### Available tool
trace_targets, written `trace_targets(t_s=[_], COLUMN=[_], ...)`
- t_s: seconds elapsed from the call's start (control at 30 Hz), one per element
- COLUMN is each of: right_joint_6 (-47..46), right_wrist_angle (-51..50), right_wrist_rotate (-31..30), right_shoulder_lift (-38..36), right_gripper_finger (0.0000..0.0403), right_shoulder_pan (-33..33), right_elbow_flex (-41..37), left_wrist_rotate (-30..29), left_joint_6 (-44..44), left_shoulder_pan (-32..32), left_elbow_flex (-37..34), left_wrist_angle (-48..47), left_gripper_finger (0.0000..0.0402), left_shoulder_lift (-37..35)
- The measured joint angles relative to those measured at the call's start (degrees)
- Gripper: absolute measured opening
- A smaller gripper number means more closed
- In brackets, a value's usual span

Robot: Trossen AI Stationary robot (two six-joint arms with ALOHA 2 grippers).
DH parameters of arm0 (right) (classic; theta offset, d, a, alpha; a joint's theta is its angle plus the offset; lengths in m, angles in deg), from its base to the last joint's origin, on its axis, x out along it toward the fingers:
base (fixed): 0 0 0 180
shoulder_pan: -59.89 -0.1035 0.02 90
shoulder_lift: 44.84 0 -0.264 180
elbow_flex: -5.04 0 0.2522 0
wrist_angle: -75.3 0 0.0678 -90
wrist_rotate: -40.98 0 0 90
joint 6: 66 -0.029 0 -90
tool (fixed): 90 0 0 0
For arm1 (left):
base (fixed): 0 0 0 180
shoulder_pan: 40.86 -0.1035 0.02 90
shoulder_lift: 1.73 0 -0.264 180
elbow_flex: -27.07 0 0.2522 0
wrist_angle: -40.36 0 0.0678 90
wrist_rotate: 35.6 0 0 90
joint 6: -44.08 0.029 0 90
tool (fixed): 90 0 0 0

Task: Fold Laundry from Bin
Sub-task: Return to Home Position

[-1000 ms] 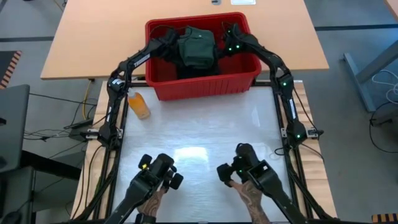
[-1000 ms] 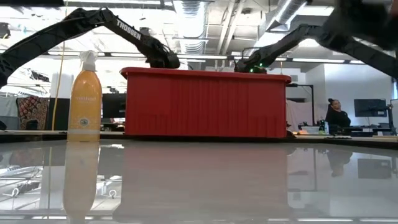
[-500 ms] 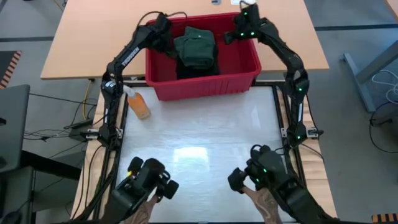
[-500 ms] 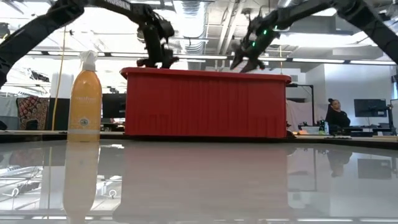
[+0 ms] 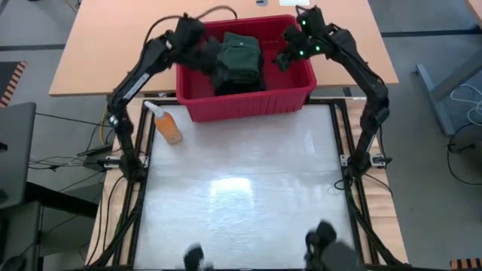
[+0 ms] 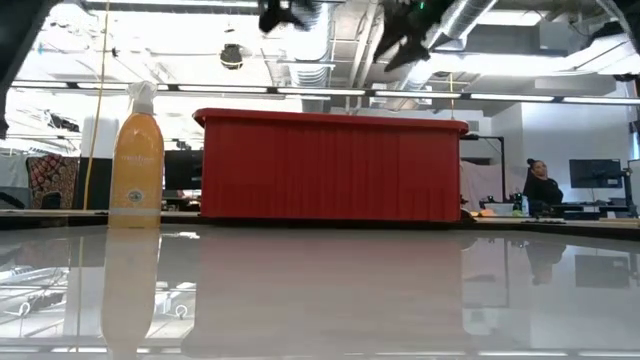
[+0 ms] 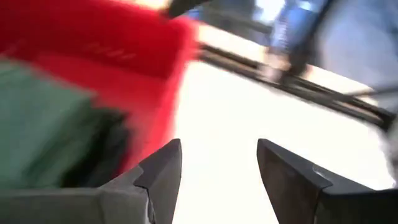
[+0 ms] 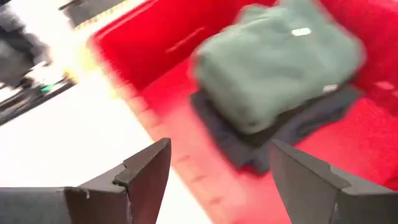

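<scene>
Sitting folded in the red bin (image 5: 248, 105), the laundry (image 5: 239, 56) lies between and below the left end effector (image 7: 219, 149) and right end effector (image 8: 219, 146), both hovering spread open, empty, seemingly equally near.

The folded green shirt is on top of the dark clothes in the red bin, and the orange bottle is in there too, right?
No. The orange bottle stands outside the red bin, on the table, as the high view shows. The green shirt does top the dark clothes.
</scene>
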Motion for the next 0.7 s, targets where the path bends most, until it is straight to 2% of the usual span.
trace_targets(t_s=[0.17, 0.33, 0.4, 0.5, 0.6, 0.7], right_joint_6=[-0.47, -6.4, -8.33, -11.56, -14.54, -15.19], right_wrist_angle=[-4.77, 0.79, 6.13, 15.97, 27.14, 37.85], right_wrist_rotate=[0.07, -2.64, -6.24, -10.76, -10.71, -10.5], right_shoulder_lift=[-6.29, -15.75, -20.29, -27.28, -34.18, -40.27], right_gripper_finger=[0.0295, 0.0294, 0.0293, 0.0292, 0.0291, 0.0291], right_shoulder_pan=[-9.24, -21.05, -26.04, -32.15, -36.11, -39.19], right_elbow_flex=[-2.96, -14.62, -22.24, -34.94, -47.7, -59.23], left_wrist_rotate=[-0.67, -1.65, -3.71, -4.07, -4.13, -6.65], left_joint_6=[2.71, 5.55, 5.44, 3.27, 0.09, -3.5], left_shoulder_pan=[11.47, 19.91, 21.66, 22.24, 22.28, 22.26], left_elbow_flex=[-0.85, -6.95, -12.62, -24.78, -39.25, -53.98], left_wrist_angle=[-0.24, 1.1, 4.07, 12.62, 23.81, 35.41], left_gripper_finger=[0.0189, 0.0181, 0.0178, 0.0172, 0.0167, 0.016], left_shoulder_lift=[-5.69, -11.25, -13.8, -19.58, -26.64, -33.84])
